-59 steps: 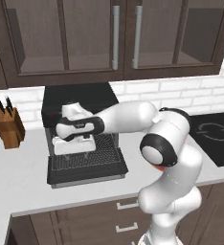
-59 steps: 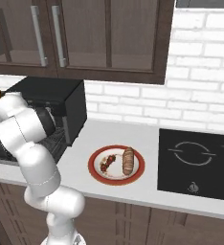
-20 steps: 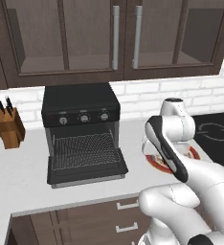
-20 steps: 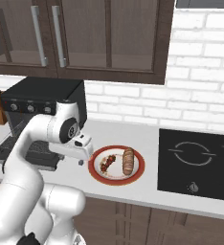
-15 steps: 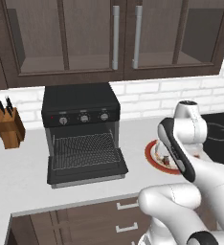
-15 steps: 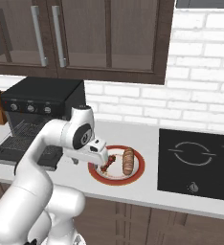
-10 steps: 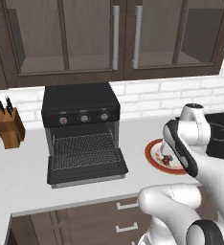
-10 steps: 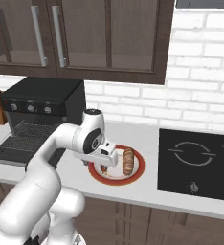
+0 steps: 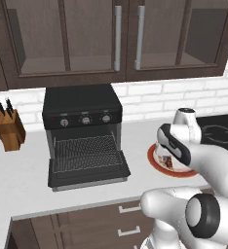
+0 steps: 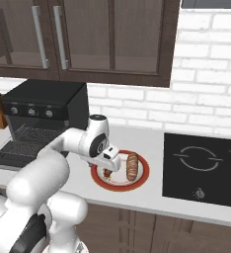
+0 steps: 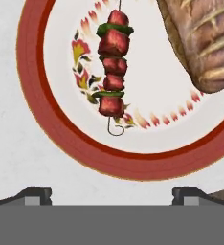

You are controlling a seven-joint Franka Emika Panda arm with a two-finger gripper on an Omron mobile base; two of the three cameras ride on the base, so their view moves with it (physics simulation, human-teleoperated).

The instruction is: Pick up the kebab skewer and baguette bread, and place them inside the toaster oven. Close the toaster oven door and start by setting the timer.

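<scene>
The kebab skewer [image 11: 113, 67], red meat chunks with green bits on a thin stick, lies on a white plate with a red rim [image 11: 37, 119]. The baguette bread [image 11: 205, 43] lies beside it on the same plate. My gripper [image 11: 113, 195] hovers just above the plate, fingertips [image 11: 37, 194] wide apart and open, nothing between them. From the right base, the gripper [image 10: 110, 160] hangs over the plate's left half, next to the baguette [image 10: 132, 166]. The black toaster oven [image 9: 82, 116] stands to the left, its door [image 9: 89, 172] dropped open and the wire rack [image 9: 86, 148] bare.
A wooden knife block [image 9: 9, 131] stands left of the oven. A black hob [image 10: 206, 165] lies right of the plate [image 10: 137, 185]. Dark wall cabinets hang above the white counter [image 9: 18, 175]. My arm crosses in front of the plate in the left base view.
My arm has swung right from the oven to above the plate and dropped lower over it. The gripper has stayed open. Oven, plate and food have not moved.
</scene>
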